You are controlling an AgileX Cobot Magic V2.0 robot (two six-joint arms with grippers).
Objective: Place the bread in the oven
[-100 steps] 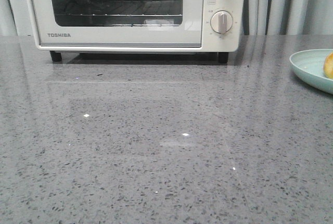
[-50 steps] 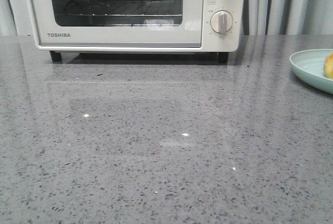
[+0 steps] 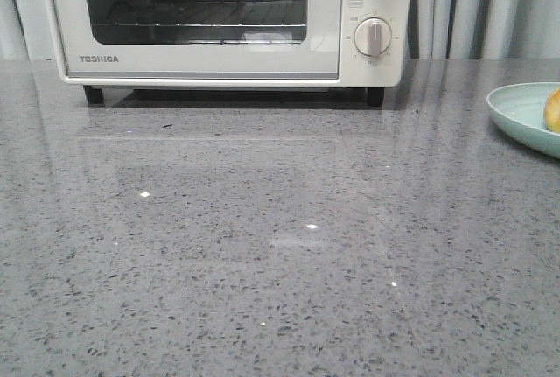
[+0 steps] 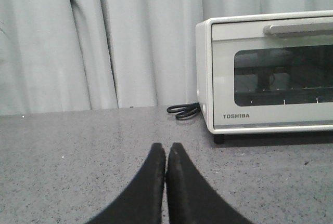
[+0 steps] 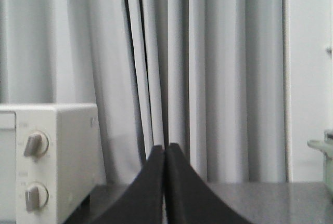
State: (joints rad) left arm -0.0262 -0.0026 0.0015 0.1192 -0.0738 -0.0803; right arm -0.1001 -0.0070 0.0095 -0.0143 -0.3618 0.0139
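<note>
Front view: the bread (image 3: 553, 108) is seen only as a sliver on the plate (image 3: 516, 108) at far right, well apart from the closed oven (image 3: 219, 18). Its long axis cannot be told. Both the left gripper (image 4: 166, 154) and the right gripper (image 5: 165, 154) are clenched empty. The right arm is judged nearer.

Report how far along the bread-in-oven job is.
Nothing looks done. The oven door is closed, only the bare wire rack showing behind the glass. The bread sits on the plate at the right edge. Left gripper and right gripper are shut and empty. Left: open door, pick bread, load it.
</note>
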